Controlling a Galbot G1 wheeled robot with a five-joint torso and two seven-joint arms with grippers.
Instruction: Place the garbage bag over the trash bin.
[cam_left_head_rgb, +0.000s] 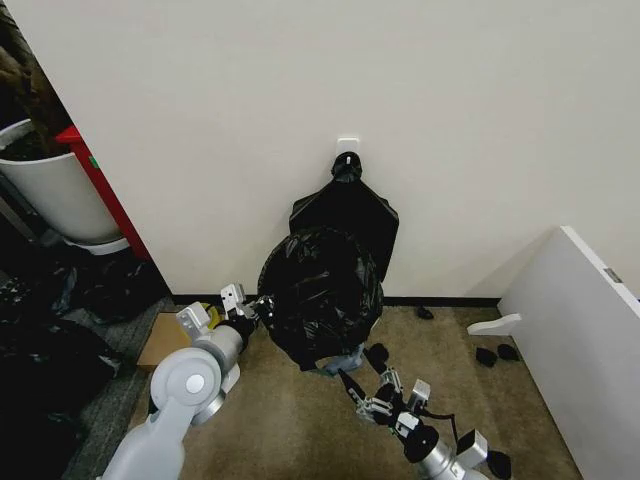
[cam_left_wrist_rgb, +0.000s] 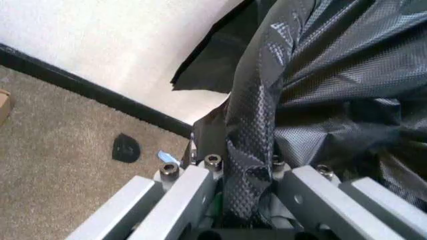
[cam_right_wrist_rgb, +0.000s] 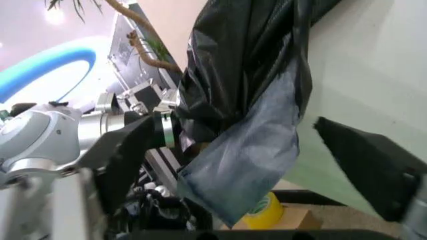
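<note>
The garbage bag (cam_left_head_rgb: 320, 295), shiny crinkled black plastic, bulges over a rounded shape by the wall. The trash bin is hidden beneath it; a pale bluish flap of thin plastic hangs at the foot. My left gripper (cam_left_head_rgb: 262, 306) sits at the bag's left side. In the left wrist view it (cam_left_wrist_rgb: 247, 200) is shut on a bunched fold of the garbage bag (cam_left_wrist_rgb: 320, 90). My right gripper (cam_left_head_rgb: 362, 388) is low in front of the bag, open. In the right wrist view its spread black fingers (cam_right_wrist_rgb: 367, 160) flank the garbage bag's (cam_right_wrist_rgb: 247, 75) hanging lower edge.
A flat smooth black bag (cam_left_head_rgb: 345, 212) hangs from a wall hook behind. A white planter pot (cam_left_head_rgb: 50, 190) and dark bags (cam_left_head_rgb: 60, 300) are at the left, with cardboard (cam_left_head_rgb: 165, 342) near my left arm. A white cabinet (cam_left_head_rgb: 590, 340) stands right, small black items (cam_left_head_rgb: 495, 353) on the carpet.
</note>
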